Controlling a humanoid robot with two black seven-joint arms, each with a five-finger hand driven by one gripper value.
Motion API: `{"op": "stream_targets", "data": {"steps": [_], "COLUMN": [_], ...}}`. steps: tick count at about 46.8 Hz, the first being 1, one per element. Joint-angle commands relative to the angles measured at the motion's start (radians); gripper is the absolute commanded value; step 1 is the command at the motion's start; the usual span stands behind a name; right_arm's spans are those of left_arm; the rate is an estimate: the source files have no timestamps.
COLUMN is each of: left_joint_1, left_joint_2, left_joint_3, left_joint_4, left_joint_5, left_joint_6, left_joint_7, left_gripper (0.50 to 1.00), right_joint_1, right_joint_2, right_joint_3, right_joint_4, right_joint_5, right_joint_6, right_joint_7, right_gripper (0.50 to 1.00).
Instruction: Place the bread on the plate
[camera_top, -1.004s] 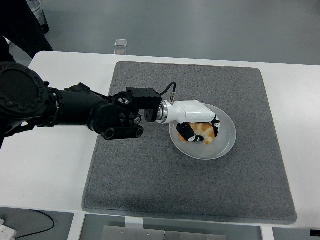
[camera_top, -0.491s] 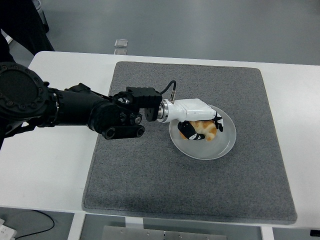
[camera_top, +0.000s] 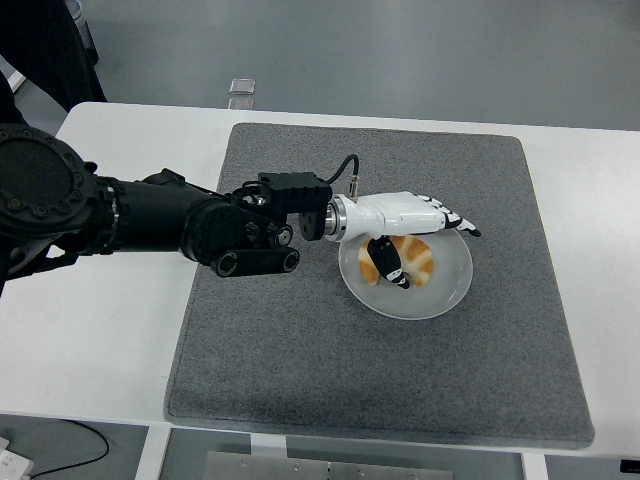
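Observation:
A golden-brown bread lies on the pale round plate, which sits on the grey mat. My left arm reaches in from the left, its white hand held over the plate's upper left part. The fingers are stretched out flat above the bread and the thumb points down in front of it. The hand is open and holds nothing. The right arm is out of view.
The grey mat covers the middle of the white table. A small clear container stands at the table's far edge. A dark-clothed person shows at the top left corner.
The hand's fingers were curled around the bread on the plate; they have opened and straightened, leaving the bread lying on the plate. The hand has risen slightly.

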Motion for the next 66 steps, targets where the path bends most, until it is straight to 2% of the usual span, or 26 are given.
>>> {"op": "stream_targets", "data": {"steps": [1, 14, 31, 42, 58, 66], "left_joint_1": [-0.004, -0.004, 0.036, 0.167, 0.404, 0.473], "left_joint_2": [0.0, 0.038, 0.179, 0.25, 0.268, 0.265], "left_joint_3": [-0.039, -0.214, -0.398, -0.618, -1.0, -1.134], "left_joint_4": [0.0, 0.0, 0.009, 0.004, 0.001, 0.003], "left_joint_5": [0.0, -0.08, -0.644, -0.776, -0.905, -0.968], "left_joint_6": [-0.002, -0.008, -0.012, -0.016, -0.022, -0.052], "left_joint_7": [0.0, 0.001, 0.006, 0.014, 0.015, 0.015], "left_gripper": [0.994, 0.996, 1.0, 1.0, 1.0, 1.0], "right_joint_1": [0.0, 0.0, -0.001, 0.0, -0.001, -0.001], "right_joint_2": [0.0, 0.0, 0.0, 0.0, 0.0, 0.0], "right_joint_3": [0.0, 0.0, 0.0, 0.0, 0.0, 0.002], "right_joint_4": [0.0, 0.0, 0.0, 0.0, 0.0, 0.0], "right_joint_5": [0.0, 0.0, 0.0, 0.0, 0.0, 0.005], "right_joint_6": [0.0, 0.0, 0.0, 0.0, 0.0, 0.0], "right_joint_7": [0.0, 0.0, 0.0, 0.0, 0.0, 0.0], "right_gripper": [0.952, 0.952, 0.952, 0.952, 0.952, 0.952]}}
